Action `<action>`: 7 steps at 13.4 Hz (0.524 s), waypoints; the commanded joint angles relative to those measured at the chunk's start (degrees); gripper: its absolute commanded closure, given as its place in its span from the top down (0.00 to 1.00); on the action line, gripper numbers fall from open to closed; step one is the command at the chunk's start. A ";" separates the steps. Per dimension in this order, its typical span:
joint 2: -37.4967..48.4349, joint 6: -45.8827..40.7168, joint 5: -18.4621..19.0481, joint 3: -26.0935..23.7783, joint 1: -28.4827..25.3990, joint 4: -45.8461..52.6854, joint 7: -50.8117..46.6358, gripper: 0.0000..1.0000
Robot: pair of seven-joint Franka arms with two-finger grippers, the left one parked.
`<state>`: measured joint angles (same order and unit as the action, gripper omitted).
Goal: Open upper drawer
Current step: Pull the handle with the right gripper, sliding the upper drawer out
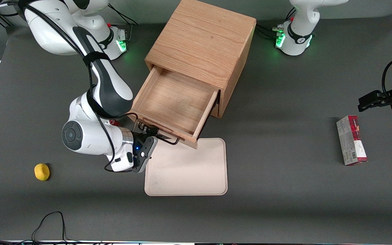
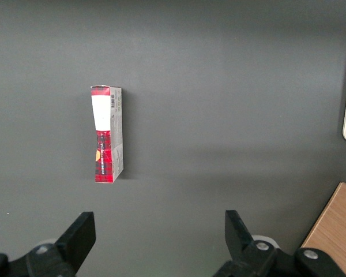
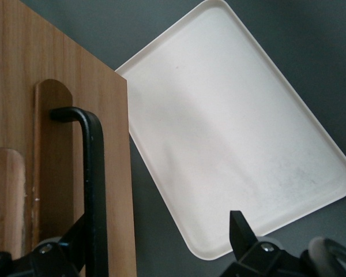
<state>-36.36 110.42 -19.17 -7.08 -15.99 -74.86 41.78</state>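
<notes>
- Dark grey table point(image 1: 284, 102) carries one oak cabinet point(image 1: 202, 41), one cream tray point(image 1: 189, 170), one yellow fruit point(image 1: 42, 171), one red carton and one red object partly hidden behind the right arm.
- Upper drawer point(image 1: 175, 102) stands pulled out above the tray's edge.
- Right arm bends low; its end effector point(image 1: 148, 131), fingers spread, straddles the black handle point(image 3: 95, 190) without clamping it.

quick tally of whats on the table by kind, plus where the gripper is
cabinet: 1, upper drawer pulled out
tray: 1
box: 1, red and white
yellow fruit: 1
red object: 1, partly hidden behind the right arm
total: 5
gripper: at the handle on the drawer's front, fingers open, one either side of it
</notes>
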 commanded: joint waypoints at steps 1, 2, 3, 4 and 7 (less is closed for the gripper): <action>-2.74 -0.55 0.62 -0.30 0.96 4.28 1.38 1.00; -3.18 -0.55 0.62 -0.30 1.04 5.15 1.38 1.00; -3.88 -0.55 0.62 -0.30 1.13 5.86 1.38 1.00; -4.15 -0.55 0.62 -0.30 1.13 6.47 1.46 1.00; -5.38 -0.55 0.54 -0.30 1.92 8.41 1.55 1.00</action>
<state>-39.37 110.42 -19.17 -7.04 -14.88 -70.36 41.90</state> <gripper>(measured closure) 0.000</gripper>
